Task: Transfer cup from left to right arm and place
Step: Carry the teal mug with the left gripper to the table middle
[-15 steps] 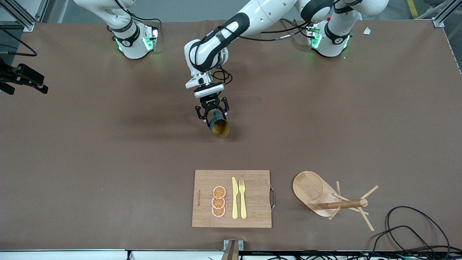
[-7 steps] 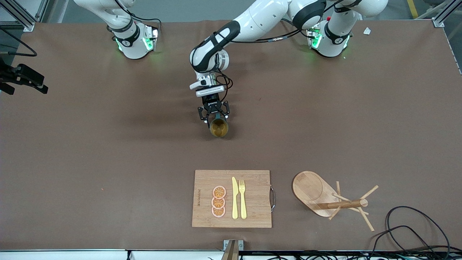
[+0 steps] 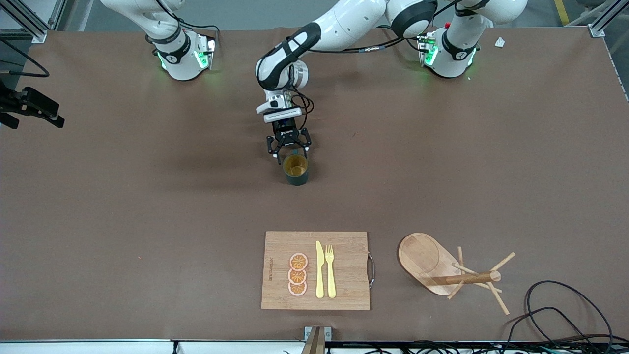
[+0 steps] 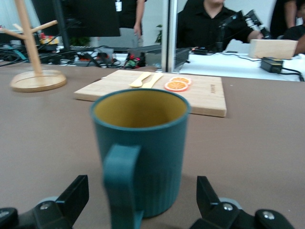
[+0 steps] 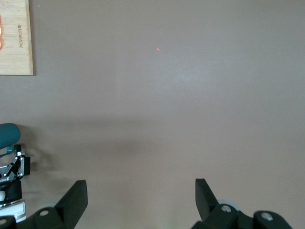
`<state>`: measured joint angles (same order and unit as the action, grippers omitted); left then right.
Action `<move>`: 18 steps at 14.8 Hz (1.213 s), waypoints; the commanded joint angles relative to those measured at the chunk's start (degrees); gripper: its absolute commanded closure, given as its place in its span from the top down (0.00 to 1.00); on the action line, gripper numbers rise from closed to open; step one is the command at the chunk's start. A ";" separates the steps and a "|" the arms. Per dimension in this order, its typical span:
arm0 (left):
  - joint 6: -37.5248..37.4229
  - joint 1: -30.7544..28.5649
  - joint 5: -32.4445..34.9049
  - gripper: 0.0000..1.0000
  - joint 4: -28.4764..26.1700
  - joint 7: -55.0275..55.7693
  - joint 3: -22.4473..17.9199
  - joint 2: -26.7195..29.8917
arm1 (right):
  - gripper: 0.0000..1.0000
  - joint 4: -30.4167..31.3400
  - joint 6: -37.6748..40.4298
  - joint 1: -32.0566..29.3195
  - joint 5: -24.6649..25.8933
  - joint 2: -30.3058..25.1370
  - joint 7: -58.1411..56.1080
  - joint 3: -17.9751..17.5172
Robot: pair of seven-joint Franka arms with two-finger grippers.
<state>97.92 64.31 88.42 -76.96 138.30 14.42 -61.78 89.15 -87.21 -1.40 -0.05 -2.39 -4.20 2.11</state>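
Note:
The dark teal cup [image 3: 296, 170] with a mustard-yellow inside stands upright on the brown table near its middle. My left gripper [image 3: 288, 149] is low at the cup's handle side, toward the robots' bases. In the left wrist view the cup [image 4: 157, 143] fills the middle with its handle [image 4: 121, 186] facing the camera. The left gripper [image 4: 143, 193] is open, with a finger on each side of the handle and clear of it. My right gripper [image 5: 140, 191] is open and empty, high over bare table. The cup's edge [image 5: 7, 133] shows at the side of the right wrist view.
A bamboo cutting board [image 3: 275, 246] with orange slices [image 3: 298, 274], a yellow knife and a fork [image 3: 330, 270] lies nearer the front camera. A wooden mug tree [image 3: 427, 258] stands beside it toward the left arm's end. Cables [image 3: 565, 305] lie at that front corner.
The left gripper held the cup tilted with its mouth toward the front camera. The cup now stands upright on the table, and the left gripper has opened and let go of it.

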 commanded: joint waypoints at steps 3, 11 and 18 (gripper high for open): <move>-4.13 0.82 -12.02 0.99 0.14 -4.43 3.33 6.22 | 1.00 0.32 0.81 -0.53 -0.30 -0.15 -0.72 -0.70; -4.41 -5.05 -33.55 0.99 0.67 -18.93 3.69 22.64 | 1.00 3.83 0.91 7.19 -0.30 -0.07 9.02 -1.05; -3.79 -25.87 -50.87 1.00 0.93 -47.82 3.86 38.82 | 1.00 9.54 -8.48 14.65 -2.24 2.48 23.58 -1.06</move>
<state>93.34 43.74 42.17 -74.20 97.48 17.75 -27.45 95.73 -92.06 8.96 -1.74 -0.40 12.11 0.73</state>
